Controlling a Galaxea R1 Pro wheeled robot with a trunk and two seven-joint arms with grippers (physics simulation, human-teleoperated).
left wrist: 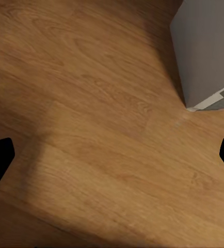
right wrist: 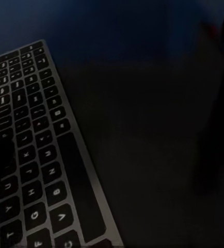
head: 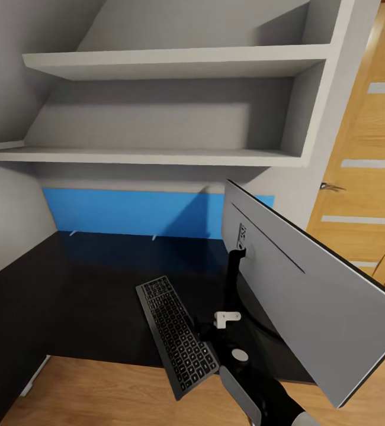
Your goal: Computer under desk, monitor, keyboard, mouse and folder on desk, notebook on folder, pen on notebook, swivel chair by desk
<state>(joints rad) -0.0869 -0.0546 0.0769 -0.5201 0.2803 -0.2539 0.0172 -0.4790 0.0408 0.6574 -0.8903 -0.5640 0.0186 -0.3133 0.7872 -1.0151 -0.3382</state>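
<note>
The black glossy bench (head: 86, 296) fills the middle of the head view, under grey wall shelves (head: 175, 62). On its right stands the monitor (head: 311, 284), silver-grey back toward the camera, turned at an angle. Just left of its foot lies the keyboard (head: 177, 334), slim, dark-keyed in a silver frame, skewed, its near end hanging over the bench's near edge. The right gripper (head: 227, 318) hovers between keyboard and monitor neck; whether it is spread or closed I cannot tell. The left gripper (left wrist: 112, 155) hangs over the wood floor (left wrist: 91, 103), fingers wide apart, holding nothing. The keyboard probably wants pushing farther onto the bench, squared, without knocking the monitor's foot.
</note>
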